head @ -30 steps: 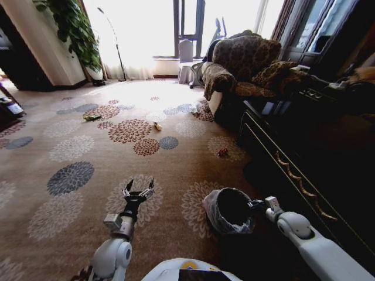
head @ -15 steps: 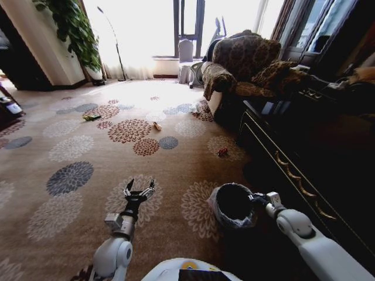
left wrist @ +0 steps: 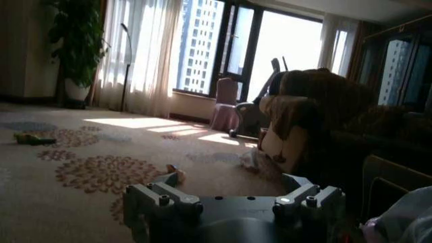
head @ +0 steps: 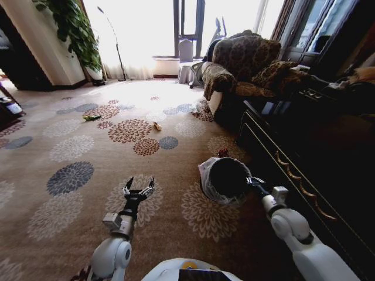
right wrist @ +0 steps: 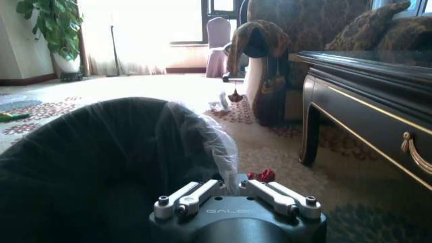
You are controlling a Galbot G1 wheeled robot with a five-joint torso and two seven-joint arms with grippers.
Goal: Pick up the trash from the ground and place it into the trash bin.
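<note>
Holding the trash bin (head: 227, 178) by its rim with my right end effector (head: 251, 182), clenched on the edge where the whitish liner (right wrist: 216, 139) folds over; the wrist view shows both fingers pinching rim and liner together. My left end effector (head: 139, 188) hovers low over the carpet (head: 70, 152), fingers spread, grasping nothing.

Risks as I judge them: grip is on one side of the rim only, so the bin could tip or twist. Liner plastic is slick and could slide out of the pinch or pull off the rim. Dark cabinet (head: 304, 152) sits just beside my right arm, so a swing that way could clip it.

Red wrapper (head: 222, 151) lies on the floor just beyond the bin, near the cabinet foot; crushed-looking in the right wrist view (right wrist: 262, 175). Further out, the yellowish piece (head: 157, 126) mid-carpet, green piece (head: 91, 117) off to the left, well apart.

Floor is patterned carpet with floral medallions, which could drag the bin base. Armchair (head: 234, 73) beyond, potted plant (head: 73, 29) far left, bright windows (head: 176, 26) at the back.
</note>
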